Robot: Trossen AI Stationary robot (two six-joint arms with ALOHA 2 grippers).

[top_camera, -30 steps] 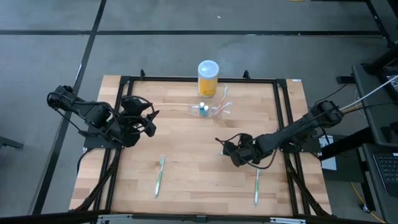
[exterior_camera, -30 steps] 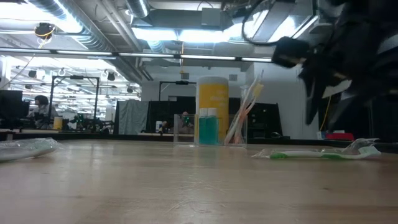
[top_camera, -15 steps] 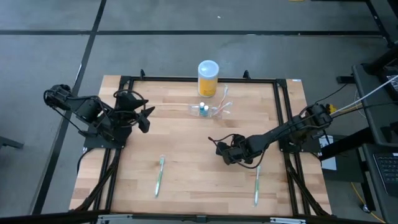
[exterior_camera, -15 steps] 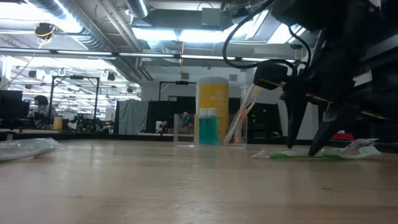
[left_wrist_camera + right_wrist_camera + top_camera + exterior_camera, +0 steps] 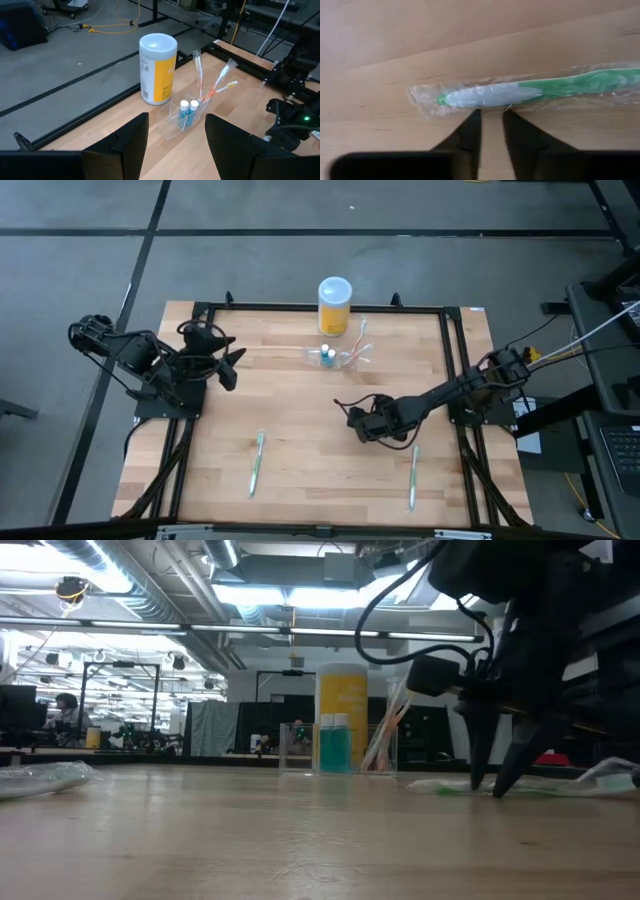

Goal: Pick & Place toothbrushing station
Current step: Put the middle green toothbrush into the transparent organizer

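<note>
Green wrapped toothbrush (image 5: 530, 92) now just ahead of right claw (image 5: 491, 120), fingers narrowly parted; left claw (image 5: 175, 137) spread.

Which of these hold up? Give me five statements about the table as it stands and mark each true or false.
1. The yellow white-lidded container stands upright beside the clear toothbrush holder. True.
2. The right gripper grips a toothbrush. False: its jaws are empty, tips down by the wrapped green toothbrush, which lies on the table.
3. The clear toothbrush holder is empty. False: it holds two blue tubes and some toothbrushes.
4. The left gripper, at the table's left side, has its jaws open and holds nothing. True.
5. A second wrapped toothbrush lies flat on the table's left half. True.
</note>
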